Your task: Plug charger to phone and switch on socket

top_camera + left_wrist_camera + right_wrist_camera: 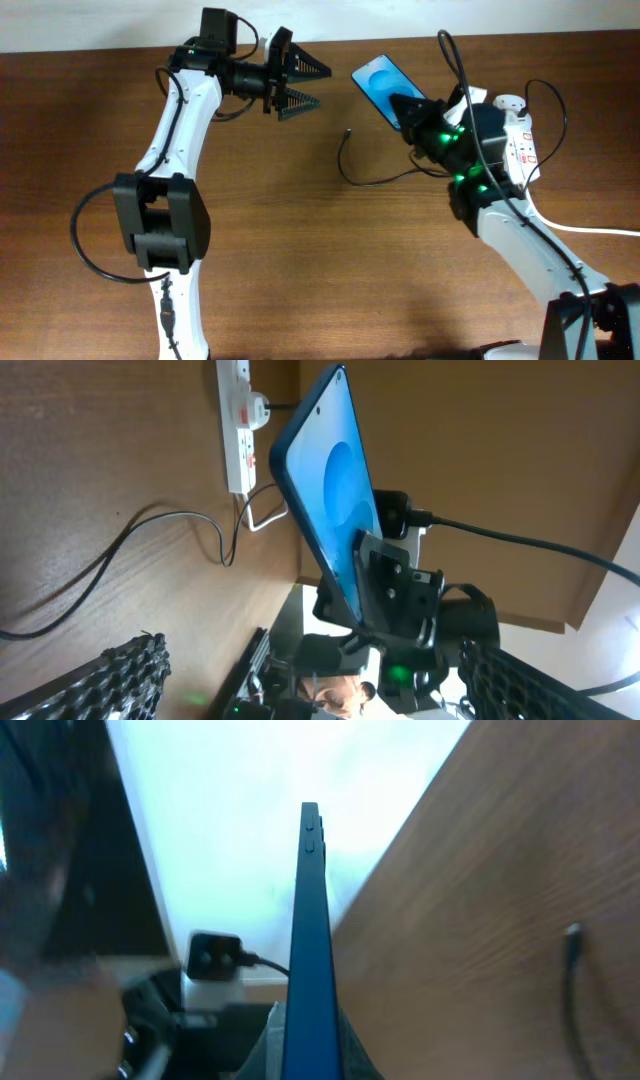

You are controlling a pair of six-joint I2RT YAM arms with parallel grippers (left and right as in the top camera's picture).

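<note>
My right gripper [408,108] is shut on the lower end of the phone [380,82] and holds it lifted off the table, blue screen showing. The right wrist view shows the phone edge-on [312,920] between the fingers [312,1058]. The left wrist view shows its blue screen [330,480] tilted. My left gripper [320,86] is open and empty, left of the phone and pointing at it. The charger, a thin black cable [375,180], lies on the table with its plug tip [347,130] free, also seen in the right wrist view [572,932]. The white socket [520,140] lies at the right.
The brown wooden table [300,250] ends at a pale wall along the back. The socket's thick white cord [590,230] runs off to the right. In the left wrist view the socket [240,420] has a plug in it, and the black cable [120,550] crosses the table.
</note>
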